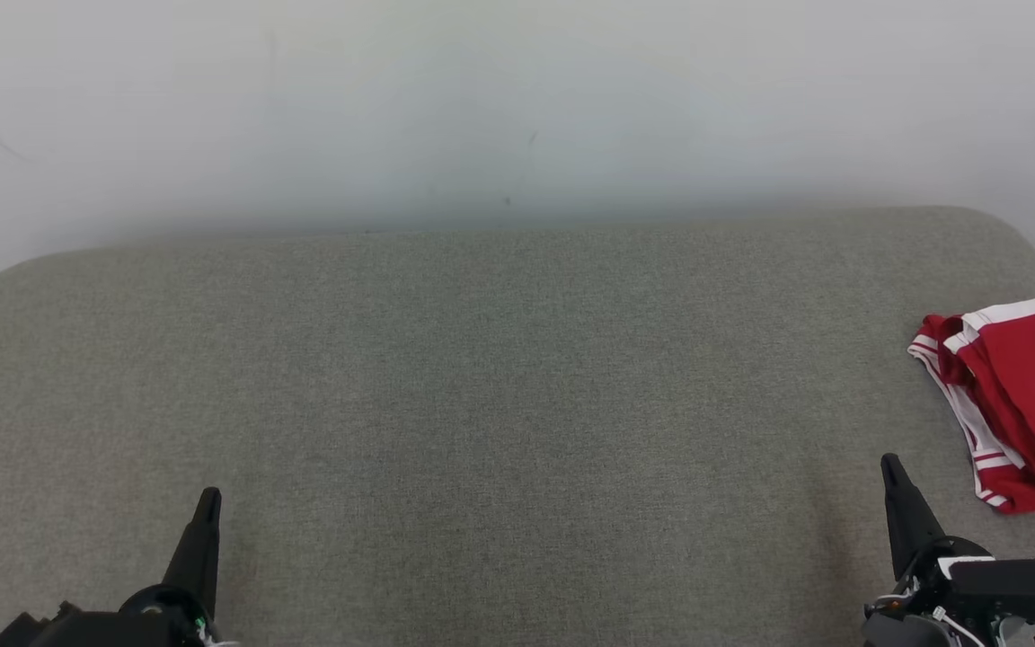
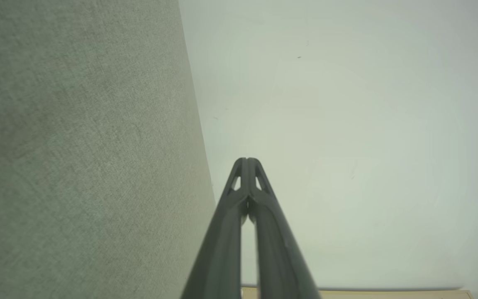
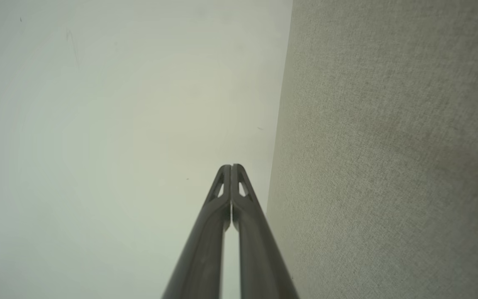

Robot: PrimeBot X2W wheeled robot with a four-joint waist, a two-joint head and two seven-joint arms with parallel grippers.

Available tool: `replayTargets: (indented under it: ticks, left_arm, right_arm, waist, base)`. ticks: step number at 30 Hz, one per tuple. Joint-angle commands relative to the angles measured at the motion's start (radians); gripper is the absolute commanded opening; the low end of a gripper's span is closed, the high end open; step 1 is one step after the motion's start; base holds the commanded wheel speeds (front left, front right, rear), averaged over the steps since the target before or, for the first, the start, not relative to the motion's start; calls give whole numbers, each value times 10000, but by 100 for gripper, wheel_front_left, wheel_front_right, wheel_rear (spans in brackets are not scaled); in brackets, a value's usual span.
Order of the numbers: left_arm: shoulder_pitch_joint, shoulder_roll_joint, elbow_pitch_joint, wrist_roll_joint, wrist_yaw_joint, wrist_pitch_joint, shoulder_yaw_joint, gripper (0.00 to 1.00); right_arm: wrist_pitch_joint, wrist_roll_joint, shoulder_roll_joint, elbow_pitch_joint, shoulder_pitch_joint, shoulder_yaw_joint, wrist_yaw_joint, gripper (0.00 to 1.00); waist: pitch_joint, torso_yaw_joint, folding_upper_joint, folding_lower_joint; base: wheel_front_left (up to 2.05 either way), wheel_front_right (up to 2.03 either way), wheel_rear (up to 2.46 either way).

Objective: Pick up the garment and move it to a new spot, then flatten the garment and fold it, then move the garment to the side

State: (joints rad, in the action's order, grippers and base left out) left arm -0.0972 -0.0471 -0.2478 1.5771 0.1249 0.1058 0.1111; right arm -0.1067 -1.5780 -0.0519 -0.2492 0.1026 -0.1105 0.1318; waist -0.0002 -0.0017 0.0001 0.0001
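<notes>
The garment [image 1: 1030, 386] lies at the right edge of the cushion [image 1: 482, 404]. Left gripper [image 1: 209, 496] and right gripper [image 1: 889, 464] are closed and empty; the right should open before reaching it.

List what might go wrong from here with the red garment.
1. The red garment runs off the head view's right edge, so part of it is unseen.
2. It lies in layers; a pinch may catch only the top one.
3. The right hand is shut and must open first.
</notes>
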Motion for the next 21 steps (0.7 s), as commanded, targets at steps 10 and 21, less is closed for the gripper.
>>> replayTargets:
  ticks: [10,21]
  left_arm:
    - [-183,-56,38,381,71,117,44,0]
    - [-183,-56,39,382,71,116,44,0]
  right_arm:
    - [-105,-354,29,65,100,-59,-21,0]
    - [-104,-357,28,65,99,-58,-22,0]
  waist:
    - [33,17,-1,-1]
    - [33,17,-1,-1]
  base:
    - [0,0,0]
    - [0,0,0]
